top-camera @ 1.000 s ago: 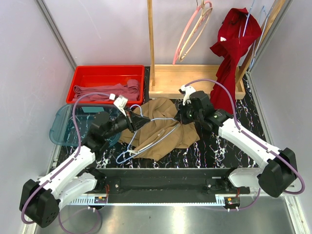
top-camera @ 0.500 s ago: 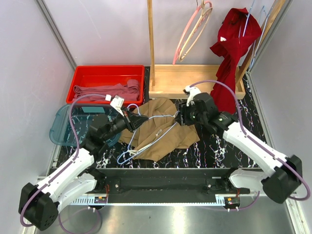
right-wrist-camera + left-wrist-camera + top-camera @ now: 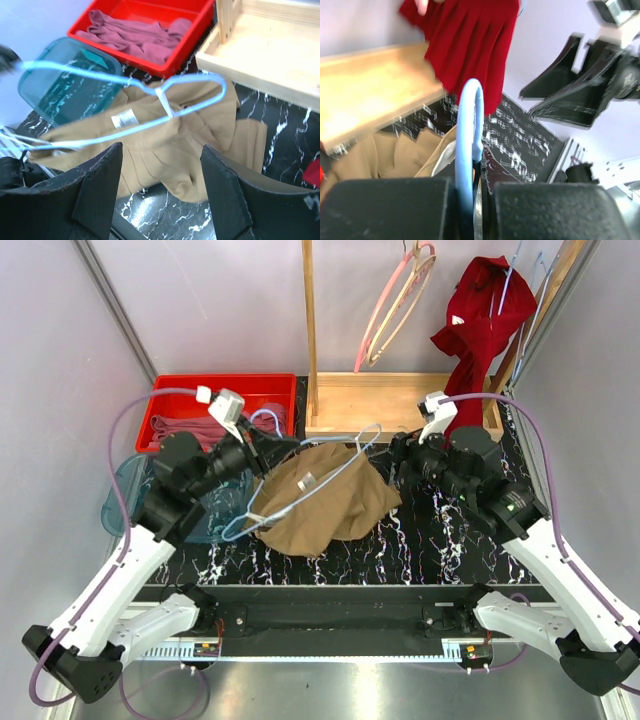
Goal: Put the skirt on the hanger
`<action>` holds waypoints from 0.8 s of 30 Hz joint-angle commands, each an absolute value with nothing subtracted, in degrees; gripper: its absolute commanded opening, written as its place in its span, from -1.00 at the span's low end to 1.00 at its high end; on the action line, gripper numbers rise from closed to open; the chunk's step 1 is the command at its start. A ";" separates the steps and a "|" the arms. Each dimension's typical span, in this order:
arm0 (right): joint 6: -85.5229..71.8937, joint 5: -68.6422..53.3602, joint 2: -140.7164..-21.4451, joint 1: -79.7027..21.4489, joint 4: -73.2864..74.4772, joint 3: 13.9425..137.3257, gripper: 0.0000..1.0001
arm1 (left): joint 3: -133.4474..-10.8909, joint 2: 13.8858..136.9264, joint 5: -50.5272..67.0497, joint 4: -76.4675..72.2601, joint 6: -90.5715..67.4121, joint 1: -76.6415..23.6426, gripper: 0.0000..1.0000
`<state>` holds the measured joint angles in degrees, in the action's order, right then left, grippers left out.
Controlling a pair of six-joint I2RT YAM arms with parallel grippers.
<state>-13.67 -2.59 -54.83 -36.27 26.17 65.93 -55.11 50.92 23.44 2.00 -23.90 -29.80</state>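
The tan skirt [image 3: 335, 505] hangs bunched over the black marbled table, its white tag [image 3: 124, 119] facing up. A light-blue wire hanger [image 3: 340, 462] slants across its upper part, raised off the table. Whether the wire runs through the skirt is unclear. My left gripper [image 3: 268, 448] is shut on the neck of the hanger, and the blue wire [image 3: 469, 120] stands pinched between its fingers [image 3: 395, 210]. My right gripper [image 3: 397, 455] hovers open just right of the skirt [image 3: 190, 150], with nothing between its fingers [image 3: 97, 195] and the hanger [image 3: 160, 92] ahead of them.
A red bin [image 3: 170, 405] with mauve cloth and a teal container [image 3: 125, 505] sit at the left. The wooden rack base [image 3: 400, 405] stands behind the skirt, with a pink hanger [image 3: 395, 300] and a dark red garment [image 3: 480, 330] hanging above.
My right gripper has opened and drawn back to the right, away from the skirt. The left arm has lifted the hanger up and toward the back left, and the skirt has shifted with it.
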 commanded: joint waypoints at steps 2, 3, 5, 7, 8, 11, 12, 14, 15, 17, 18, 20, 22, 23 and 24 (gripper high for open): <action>-10.99 -5.36 -53.97 -36.47 24.00 71.54 0.45 | -72.40 53.43 25.84 6.49 -17.58 -29.97 -1.00; -10.90 -4.93 -53.27 -36.47 23.91 72.67 0.45 | -76.69 54.13 26.88 8.24 -16.97 -29.97 -1.00; -10.81 -4.75 -52.39 -36.39 23.82 73.82 0.46 | -80.32 55.72 28.03 9.31 -15.82 -29.97 -1.00; -10.64 -4.83 -50.73 -36.47 23.47 75.05 0.47 | -84.10 56.33 29.17 9.67 -15.30 -29.97 -1.00; -10.63 -4.75 -50.10 -36.39 23.29 75.41 0.50 | -85.07 56.34 30.57 9.41 -15.29 -29.97 -1.00; -10.37 -4.57 -47.47 -36.47 22.59 76.20 0.54 | -88.58 56.51 33.21 8.26 -15.29 -29.97 -1.00; -10.11 -4.57 -46.33 -36.47 22.33 76.46 0.55 | -90.42 56.60 33.74 8.17 -15.21 -29.97 -1.00; -9.67 -5.44 -45.44 -36.47 22.24 76.81 0.56 | -91.32 56.43 35.15 8.26 -15.21 -29.97 -1.00; -8.80 -7.10 -44.57 -36.39 22.24 77.16 0.59 | -90.80 56.08 35.85 8.09 -15.47 -29.97 -1.00; -7.65 -9.65 -44.12 -36.47 22.15 77.52 0.61 | -89.30 55.73 38.39 7.91 -16.17 -29.97 -1.00; -5.91 -13.50 -44.12 -36.56 22.15 77.95 0.64 | -86.95 55.11 39.45 7.82 -16.17 -29.97 -1.00; -4.31 -17.91 -44.99 -36.47 22.41 78.66 0.73 | -84.13 54.41 42.60 7.91 -15.82 -29.97 -1.00; -1.77 -24.59 -48.68 -36.47 25.48 81.64 0.82 | -80.34 53.18 46.47 8.78 -14.94 -29.97 -1.00; -0.89 -26.61 -50.34 -36.47 26.97 84.09 0.84 | -78.16 52.74 48.06 9.49 -14.77 -29.97 -1.00; -0.27 -29.59 -53.67 -36.47 29.24 85.07 0.84 | -77.09 51.86 49.64 9.75 -14.59 -29.97 -1.00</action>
<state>-5.26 -16.97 -45.91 -36.27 25.23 80.38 -80.53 53.95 40.86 12.86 -15.55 -29.78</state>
